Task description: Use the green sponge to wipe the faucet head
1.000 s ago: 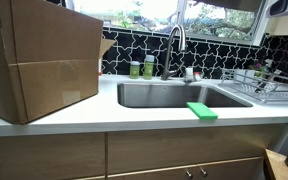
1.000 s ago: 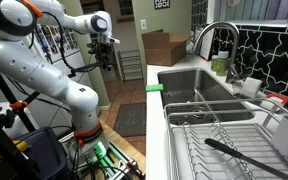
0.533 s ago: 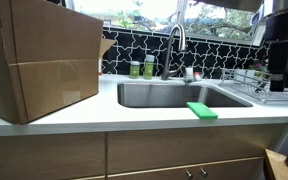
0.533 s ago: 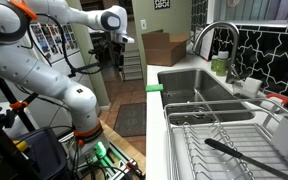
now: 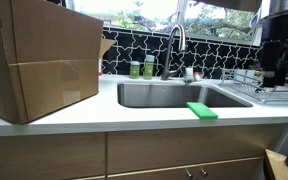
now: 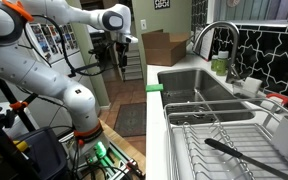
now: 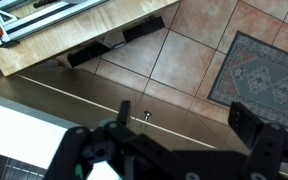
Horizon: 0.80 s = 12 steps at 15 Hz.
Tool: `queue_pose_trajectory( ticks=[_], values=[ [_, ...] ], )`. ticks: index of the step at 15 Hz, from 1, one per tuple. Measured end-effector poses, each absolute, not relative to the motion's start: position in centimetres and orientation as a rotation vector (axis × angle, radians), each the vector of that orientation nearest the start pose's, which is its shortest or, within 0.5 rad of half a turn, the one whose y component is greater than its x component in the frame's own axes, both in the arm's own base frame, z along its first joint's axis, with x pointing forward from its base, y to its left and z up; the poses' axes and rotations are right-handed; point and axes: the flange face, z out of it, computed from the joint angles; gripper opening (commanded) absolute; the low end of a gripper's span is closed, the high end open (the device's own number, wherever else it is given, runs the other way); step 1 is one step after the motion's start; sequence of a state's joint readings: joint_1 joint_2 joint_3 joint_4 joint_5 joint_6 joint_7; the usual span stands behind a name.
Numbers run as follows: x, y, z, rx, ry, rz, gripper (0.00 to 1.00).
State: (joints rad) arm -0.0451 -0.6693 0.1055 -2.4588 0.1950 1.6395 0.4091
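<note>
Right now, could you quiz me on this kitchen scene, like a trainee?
1. True or false: the hand holds the green sponge.
2. Fill in: the faucet head curves down over the ____.
3. Where does the green sponge lie? A in the hand; B on the counter's front edge; C on the faucet head.
Key: 1 false, the hand is open and empty; 2 sink; 3 B.

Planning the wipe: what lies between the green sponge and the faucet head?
The steel sink basin separates green sponge from faucet head, in an exterior view.
</note>
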Motion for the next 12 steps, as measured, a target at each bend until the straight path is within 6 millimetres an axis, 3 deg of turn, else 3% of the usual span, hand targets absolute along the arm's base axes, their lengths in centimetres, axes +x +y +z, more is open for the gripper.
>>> queue_pose_trajectory(
  ticks=[3,6,12],
  values=[
    [33.7,3.3,50.8,-2.998,0.637,0.242,1.0],
    [36.2,0.7,50.0,-3.073,0.572,0.111,1.0],
    [40.9,-1.7,46.2,-3.162,0.097,0.084,1.0]
  ],
)
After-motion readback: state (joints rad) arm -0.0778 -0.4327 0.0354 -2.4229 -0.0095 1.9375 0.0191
